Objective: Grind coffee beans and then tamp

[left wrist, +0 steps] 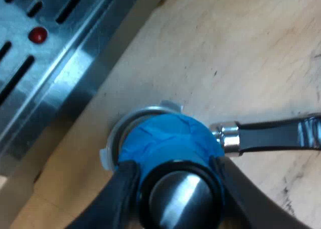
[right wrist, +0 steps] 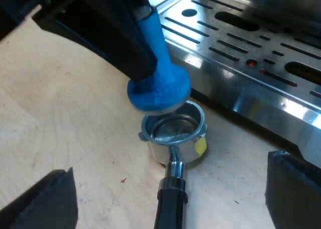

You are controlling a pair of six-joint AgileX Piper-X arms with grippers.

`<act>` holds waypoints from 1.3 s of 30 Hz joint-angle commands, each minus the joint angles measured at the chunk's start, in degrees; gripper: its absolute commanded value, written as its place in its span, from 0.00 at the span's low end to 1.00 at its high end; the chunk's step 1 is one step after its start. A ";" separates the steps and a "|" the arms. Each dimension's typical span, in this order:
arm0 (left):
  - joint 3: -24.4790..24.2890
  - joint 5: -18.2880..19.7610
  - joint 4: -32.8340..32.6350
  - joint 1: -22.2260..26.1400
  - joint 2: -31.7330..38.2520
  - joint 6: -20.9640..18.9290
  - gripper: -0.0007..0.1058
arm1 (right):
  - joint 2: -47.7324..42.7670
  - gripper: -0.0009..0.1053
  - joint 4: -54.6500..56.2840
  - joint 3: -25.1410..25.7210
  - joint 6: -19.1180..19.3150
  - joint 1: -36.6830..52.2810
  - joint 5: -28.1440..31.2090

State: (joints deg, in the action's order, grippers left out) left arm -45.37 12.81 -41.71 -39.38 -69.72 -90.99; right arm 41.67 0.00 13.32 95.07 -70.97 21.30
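Wood of the table lay bare and open beyond the holder, whose handle reached out across it. The machine's tray edge ran near. Over the holder, the left gripper pinched the blue tamper by its neck.

From the right wrist, the tamper hung tilted at the holder's rim, contact unclear. The holder stood just beside the tray. The right gripper was spread wide, holding nothing.
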 commanded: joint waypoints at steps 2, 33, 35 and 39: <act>-0.44 -0.65 0.88 -0.25 -2.06 0.12 0.01 | -0.40 0.73 0.00 0.11 -0.10 0.13 0.31; -0.44 -0.58 3.44 -0.25 -6.42 0.12 0.01 | -0.40 0.73 0.00 0.11 -0.10 0.13 0.31; -0.44 -0.58 4.11 -0.25 -6.62 0.12 0.01 | -0.40 0.73 0.00 0.11 -0.10 0.13 0.31; -0.44 -0.58 4.32 -0.25 -7.52 0.01 0.01 | -0.40 0.73 0.00 0.11 -0.10 0.13 0.31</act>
State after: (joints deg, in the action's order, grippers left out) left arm -45.48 12.37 -37.80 -39.38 -77.07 -90.99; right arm 41.67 0.00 13.32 94.72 -70.97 21.30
